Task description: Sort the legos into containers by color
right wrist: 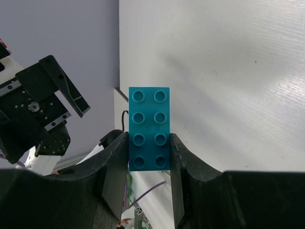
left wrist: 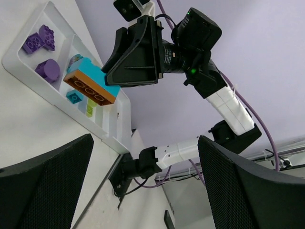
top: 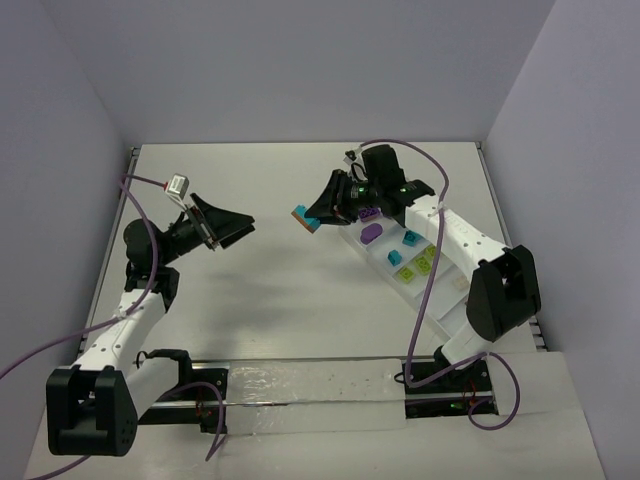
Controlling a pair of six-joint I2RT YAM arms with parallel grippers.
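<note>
Right gripper [top: 322,212] pinches a teal-orange clump [left wrist: 90,85] mid-frame, presumably so my open, empty left gripper [top: 232,226] can split it.

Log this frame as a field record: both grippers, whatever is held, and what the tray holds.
left gripper: open, empty, pointed toward the right arm
right gripper: fingers shut on a clump, held left of the tray in the top view
clump makeup: teal brick with an orange-brown brick stuck to it
tray: white, divided into compartments
tray contents: purple pieces in the end compartment, then teal pieces, then lime green pieces
</note>
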